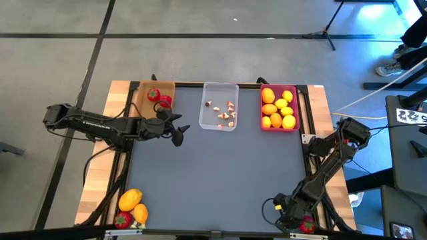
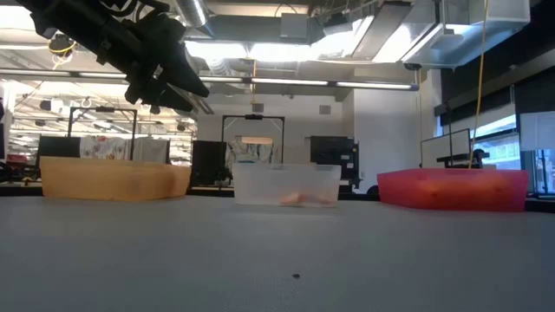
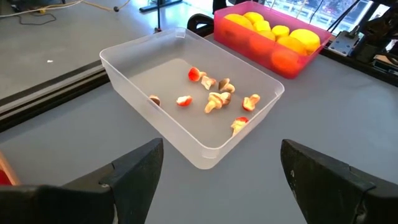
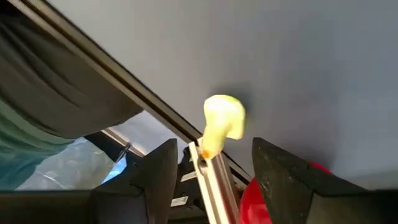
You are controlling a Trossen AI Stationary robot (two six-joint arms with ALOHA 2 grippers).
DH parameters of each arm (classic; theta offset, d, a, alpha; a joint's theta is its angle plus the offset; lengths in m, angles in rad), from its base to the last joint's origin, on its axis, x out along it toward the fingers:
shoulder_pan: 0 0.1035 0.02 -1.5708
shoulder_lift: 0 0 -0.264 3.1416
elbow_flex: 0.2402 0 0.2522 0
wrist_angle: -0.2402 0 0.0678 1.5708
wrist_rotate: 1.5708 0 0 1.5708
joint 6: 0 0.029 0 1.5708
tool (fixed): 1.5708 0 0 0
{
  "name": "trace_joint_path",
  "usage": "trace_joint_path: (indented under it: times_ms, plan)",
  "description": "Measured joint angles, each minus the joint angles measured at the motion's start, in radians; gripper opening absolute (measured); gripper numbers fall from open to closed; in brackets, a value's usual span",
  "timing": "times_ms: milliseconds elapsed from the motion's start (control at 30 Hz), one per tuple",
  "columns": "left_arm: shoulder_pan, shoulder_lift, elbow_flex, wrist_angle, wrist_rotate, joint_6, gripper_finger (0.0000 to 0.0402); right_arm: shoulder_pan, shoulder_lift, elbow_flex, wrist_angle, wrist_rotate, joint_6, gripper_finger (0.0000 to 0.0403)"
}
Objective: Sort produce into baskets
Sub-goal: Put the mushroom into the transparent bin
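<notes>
Three baskets stand in a row at the table's far side. The tan one (image 1: 155,100) holds red tomatoes (image 1: 160,99), the clear one (image 1: 220,115) small mushrooms (image 3: 214,99), and the pink one (image 1: 278,108) yellow and orange fruits (image 3: 273,37). My left gripper (image 1: 177,130) hovers open above the table, just in front of the tan and clear baskets (image 3: 186,99). My right gripper (image 1: 285,215) is low over the near right corner, open. A pale yellow-green piece (image 4: 222,121) lies on the table just beyond its fingertips (image 4: 214,149). A red tomato (image 1: 307,225) sits beside one finger.
Two orange-yellow fruits (image 1: 131,200) and a tomato (image 1: 122,220) lie at the near left corner. A metal rail (image 4: 155,112) runs along the table edge beside the pale piece. The grey tabletop (image 1: 220,173) lies between the baskets and the near edge.
</notes>
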Motion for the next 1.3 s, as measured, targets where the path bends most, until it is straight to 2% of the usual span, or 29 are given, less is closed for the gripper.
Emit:
trace_joint_path:
  times_ms: [200,300,667,733,867,1067,1300]
  plan:
    - [0.0,0.0,0.0,0.0,0.0,0.0,0.0317,0.0,0.04,0.0,0.002,-0.04,-0.005,0.0202]
    - [0.0,0.0,0.0,0.0,0.0,0.003,0.0317,0.0,0.042,0.0,0.002,-0.039,-0.02,0.0182]
    - [0.0,0.0,0.0,0.0,0.0,0.002,0.0317,-0.027,0.042,0.0,0.003,-0.04,-0.154,0.0017]
    - [0.0,0.0,0.0,0.0,0.0,0.002,0.0317,-0.039,0.04,0.0,0.004,-0.039,-0.195,0.0008]
    - [0.0,0.0,0.0,0.0,0.0,0.001,0.0317,-0.084,0.021,0.0,0.003,-0.038,-0.29,0.0024]
    - [0.0,0.0,0.0,0.0,0.0,0.001,0.0317,-0.186,-0.054,0.0,-0.058,0.045,-0.495,0.0012]
    - [0.0,0.0,0.0,0.0,0.0,-0.021,0.0317,-0.323,-0.169,0.0,-0.203,0.292,-0.76,0.0008]
